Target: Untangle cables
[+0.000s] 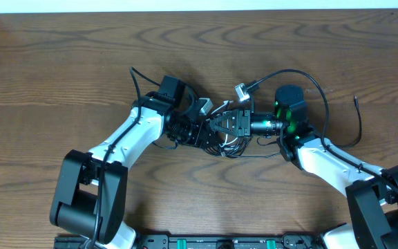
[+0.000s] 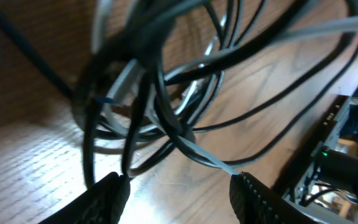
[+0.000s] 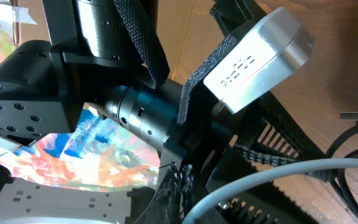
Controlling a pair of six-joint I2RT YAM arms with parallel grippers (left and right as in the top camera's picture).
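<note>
Left pincer (image 2: pixel 182 198) gapes partway over the tangled cables (image 2: pixel 160 118) (nothing visibly pinched); right pincer (image 1: pixel 216 128) is closed tight.

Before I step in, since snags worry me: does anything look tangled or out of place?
Yes: the thin black cables and thin white cable sit knotted in one clump at the brown wooden table's middle, loops threaded through each other.

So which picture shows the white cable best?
The left wrist view. There the white cable runs close up through the black cables and is easy to follow. Overhead, only small pale bits show in the tangle. The right wrist view shows just one pale curve at the bottom.
</note>
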